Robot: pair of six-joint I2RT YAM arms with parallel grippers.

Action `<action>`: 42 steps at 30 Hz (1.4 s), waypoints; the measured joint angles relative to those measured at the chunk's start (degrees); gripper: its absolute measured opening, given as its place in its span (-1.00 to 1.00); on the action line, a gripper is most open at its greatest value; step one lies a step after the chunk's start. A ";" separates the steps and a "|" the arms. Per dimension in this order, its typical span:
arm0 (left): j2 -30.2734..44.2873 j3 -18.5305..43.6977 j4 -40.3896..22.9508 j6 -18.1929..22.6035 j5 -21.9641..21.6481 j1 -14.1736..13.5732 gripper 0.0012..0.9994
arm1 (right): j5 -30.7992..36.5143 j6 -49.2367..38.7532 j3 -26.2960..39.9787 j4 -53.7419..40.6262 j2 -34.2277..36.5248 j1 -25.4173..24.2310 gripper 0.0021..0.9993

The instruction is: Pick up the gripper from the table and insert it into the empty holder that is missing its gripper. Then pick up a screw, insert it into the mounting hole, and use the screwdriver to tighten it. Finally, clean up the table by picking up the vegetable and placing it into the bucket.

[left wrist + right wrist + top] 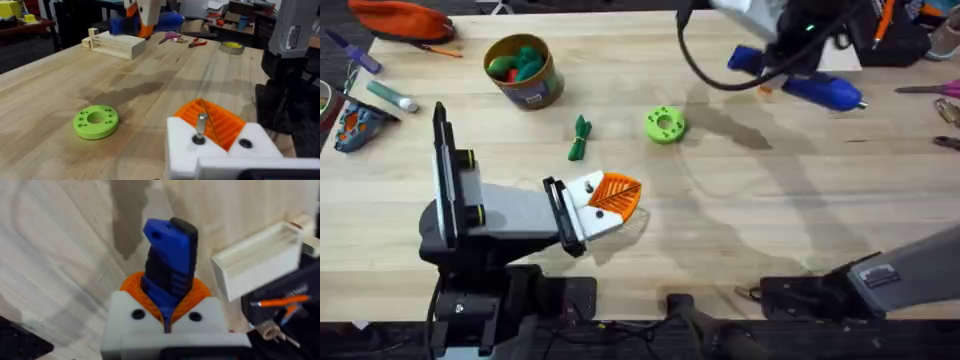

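Observation:
My left gripper lies low over the table, its orange ribbed fingers pressed together between two white mount blocks. A small silver screw stands in the hole of one white block, the holder. High at the far right, my right gripper is shut on the blue screwdriver, which stands between its orange pads. The dark-green vegetable lies on the table beyond the left gripper. The yellow bucket stands at the far left with toy food in it.
A bright-green disc lies mid-table, just ahead of the left gripper. A pale wooden box sits at the far right by the right gripper. Scissors and hand tools lie at the right edge, an orange pouch at the far left.

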 joint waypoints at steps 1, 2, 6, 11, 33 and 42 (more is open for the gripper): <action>0.00 0.00 0.00 0.00 -0.01 0.00 -0.99 | -0.19 -0.73 -0.30 0.37 1.20 -0.23 -0.96; 0.00 0.00 0.00 0.00 -0.01 0.00 -0.99 | -0.65 -1.54 -0.64 0.65 2.48 -0.47 -0.96; 0.00 0.00 0.00 0.00 -0.01 0.00 -0.99 | -3.36 -5.25 -2.78 1.89 6.24 -1.26 -0.96; 0.00 0.00 0.00 0.43 -0.03 0.00 -0.99 | -5.67 -10.09 -7.33 6.65 8.73 -2.23 -0.96; 0.00 0.00 0.00 1.33 -0.03 0.00 -0.99 | -9.02 -17.90 -14.54 16.71 12.07 -3.54 -0.04; 0.00 0.00 0.00 1.46 -0.03 0.00 -0.99 | -9.02 -18.06 -14.56 16.94 12.07 -3.54 0.98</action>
